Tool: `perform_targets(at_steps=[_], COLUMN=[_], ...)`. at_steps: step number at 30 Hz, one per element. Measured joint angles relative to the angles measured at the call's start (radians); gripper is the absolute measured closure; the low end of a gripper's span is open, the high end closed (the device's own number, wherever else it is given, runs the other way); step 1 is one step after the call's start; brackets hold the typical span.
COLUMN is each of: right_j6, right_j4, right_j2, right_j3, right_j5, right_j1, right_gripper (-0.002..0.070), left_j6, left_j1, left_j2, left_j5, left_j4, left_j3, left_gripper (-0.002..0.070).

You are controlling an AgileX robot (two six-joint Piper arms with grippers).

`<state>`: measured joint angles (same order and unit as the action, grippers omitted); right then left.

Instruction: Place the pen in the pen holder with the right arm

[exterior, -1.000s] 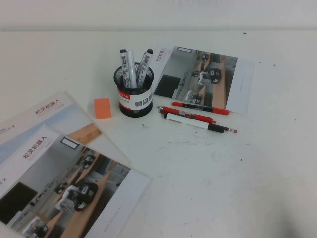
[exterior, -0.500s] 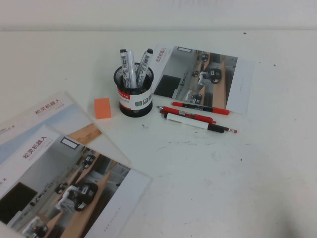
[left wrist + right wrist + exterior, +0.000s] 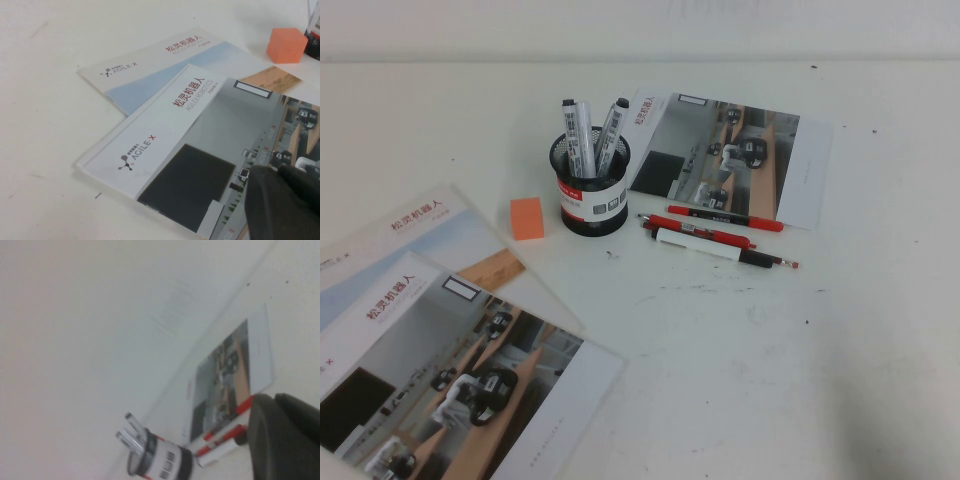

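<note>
While neither arm shows in the high view, each wrist view catches a dark edge of its own claw.

Pen: the thick marker [image 3: 710,247] with white-grey barrel and black cap lies flat on the surface, just right of the holder, cap end pointing right, outside the cup.

Pen holder: the black wire-mesh pen holder [image 3: 591,185] with a white-and-red label band stands upright near the middle of the surface; three grey markers [image 3: 592,137], two with black caps, stand tilted inside it, tops apart.

Red pens: two slim red pens [image 3: 725,216] lie just beyond the marker, roughly parallel to it; a thin red pencil tip [image 3: 786,263] pokes out at the marker's right end.

Right claw: the right claw [image 3: 285,437] shows as a dark blurred mass at the corner of its wrist view, held away from the pens, with its fingers fully closed and gripping nothing.

Left claw: the left claw [image 3: 282,202] hangs above the near-left brochures; it is fully closed.

Brochures: two overlapping brochures [image 3: 430,330] lie near-left; another brochure [image 3: 735,155] lies far-right behind the pens.

Eraser: an orange block [image 3: 527,217] sits just left of the holder.

Surface: white surface [image 3: 800,380], lightly scuffed.
</note>
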<state>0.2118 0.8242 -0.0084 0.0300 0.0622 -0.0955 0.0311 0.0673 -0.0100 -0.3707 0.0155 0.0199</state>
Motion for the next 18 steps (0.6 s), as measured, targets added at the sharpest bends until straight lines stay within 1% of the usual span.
perform_targets(at_steps=[3, 11, 14, 16, 18], right_j6=[0.0, -0.061, -0.146, -0.233, -0.324], right_j4=[0.086, 0.118, 0.075, 0.037, -0.01], right_j2=[0.0, 0.0, 0.0, 0.027, 0.1], right_j3=[0.0, 0.002, 0.0, -0.028, -0.099], right_j5=[-0.049, -0.083, -0.068, -0.006, 0.091], right_j1=[0.0, 0.0, 0.0, 0.0, 0.0], right_gripper=[0.0696, 0.0696, 0.0696, 0.0696, 0.0696], left_j6=[0.0, 0.0, 0.0, 0.0, 0.0], left_j1=[0.0, 0.0, 0.0, 0.0, 0.0], left_j2=[0.0, 0.0, 0.0, 0.0, 0.0], left_j5=[0.0, 0.0, 0.0, 0.0, 0.0], left_j4=[0.0, 0.0, 0.0, 0.0, 0.0], left_j3=[0.0, 0.0, 0.0, 0.0, 0.0], left_gripper=[0.0676, 0.0676, 0.0676, 0.0676, 0.0676])
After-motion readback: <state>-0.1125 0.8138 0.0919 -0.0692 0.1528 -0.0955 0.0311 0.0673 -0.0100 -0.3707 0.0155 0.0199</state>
